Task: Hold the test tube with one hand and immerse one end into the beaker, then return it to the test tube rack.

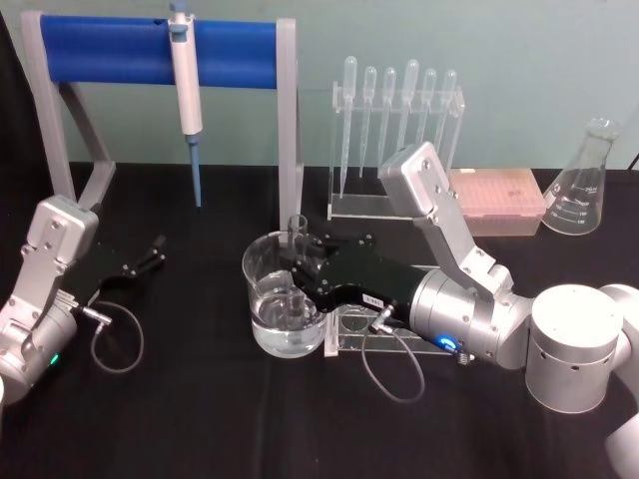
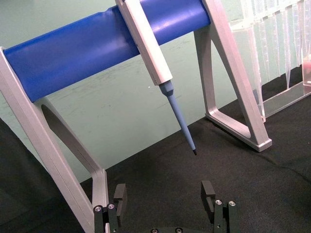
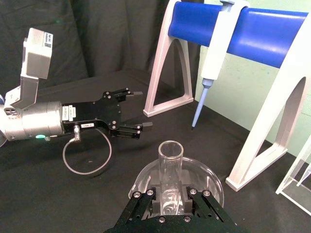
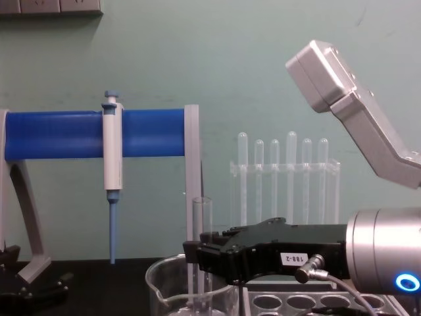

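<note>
test tube [image 3: 170, 167] tight in right gripper [image 3: 171, 201]

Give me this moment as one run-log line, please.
right gripper: shut on test tube | test tube: upright, lower end inside beaker | left gripper: open, idle at left | return: pending

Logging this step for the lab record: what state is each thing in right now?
test tube: upright, clamped, lower end inside the beaker.
beaker: upright, some clear liquid.
right gripper: jaws shut on the test tube.
left gripper: jaws open, idle on the left.
test tube rack: visible holes empty.
</note>
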